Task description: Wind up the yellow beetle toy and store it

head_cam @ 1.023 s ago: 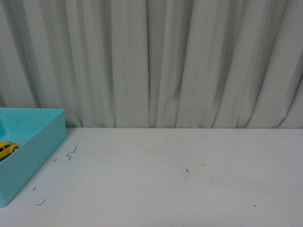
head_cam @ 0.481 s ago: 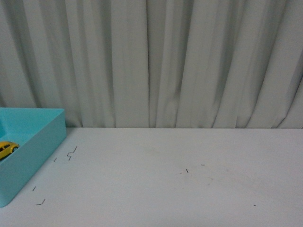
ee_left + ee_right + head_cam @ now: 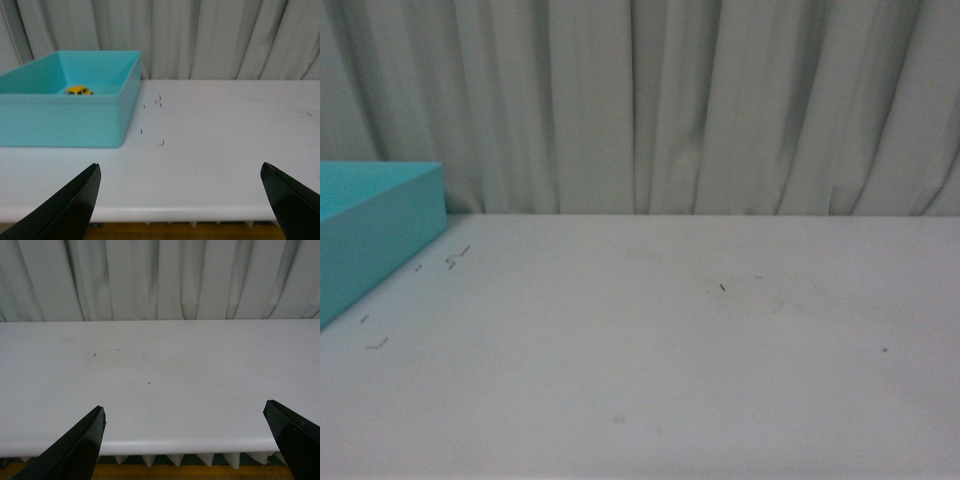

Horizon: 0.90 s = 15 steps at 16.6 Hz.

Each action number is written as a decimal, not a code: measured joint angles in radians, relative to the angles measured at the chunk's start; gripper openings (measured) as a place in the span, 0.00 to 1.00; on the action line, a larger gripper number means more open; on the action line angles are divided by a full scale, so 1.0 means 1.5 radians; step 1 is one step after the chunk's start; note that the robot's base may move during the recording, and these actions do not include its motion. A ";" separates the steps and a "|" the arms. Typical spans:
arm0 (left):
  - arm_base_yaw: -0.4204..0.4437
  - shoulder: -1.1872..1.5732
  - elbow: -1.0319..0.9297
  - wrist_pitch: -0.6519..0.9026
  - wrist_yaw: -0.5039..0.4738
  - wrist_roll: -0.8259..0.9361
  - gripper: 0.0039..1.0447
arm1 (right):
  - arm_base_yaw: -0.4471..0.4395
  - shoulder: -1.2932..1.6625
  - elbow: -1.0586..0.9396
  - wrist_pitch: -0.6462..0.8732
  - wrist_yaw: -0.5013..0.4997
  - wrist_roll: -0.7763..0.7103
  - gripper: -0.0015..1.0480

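Both grippers spread empty, front view dropped since before, yellow beetle toy [image 3: 78, 90] inside teal bin [image 3: 75, 122]

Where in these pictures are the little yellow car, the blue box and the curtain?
yellow beetle toy [image 3: 78, 90]: left wrist view, on its roof, inside the box.
turquoise box [image 3: 65, 122]: left wrist view, on its near outer wall.
curtain [image 3: 670, 100]: front view, on a middle fold behind the table.

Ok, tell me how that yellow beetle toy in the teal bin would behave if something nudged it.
The yellow beetle toy looks small and sits upright on the floor of the teal bin, so it is probably light. As a wheeled car it would likely roll from a push along its length. The bin walls should stop it soon.
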 joint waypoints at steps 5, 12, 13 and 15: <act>0.000 0.000 0.000 0.000 -0.001 -0.001 0.94 | 0.000 0.000 0.000 0.000 0.000 0.000 0.94; 0.000 0.000 0.000 -0.001 -0.001 -0.001 0.94 | 0.000 0.000 0.000 0.000 0.000 0.000 0.94; 0.000 0.000 0.000 0.000 -0.002 -0.001 0.94 | 0.000 0.000 0.000 0.001 0.000 0.000 0.94; 0.000 0.000 0.000 0.000 -0.002 0.000 0.94 | 0.000 0.000 0.000 0.000 0.000 0.000 0.94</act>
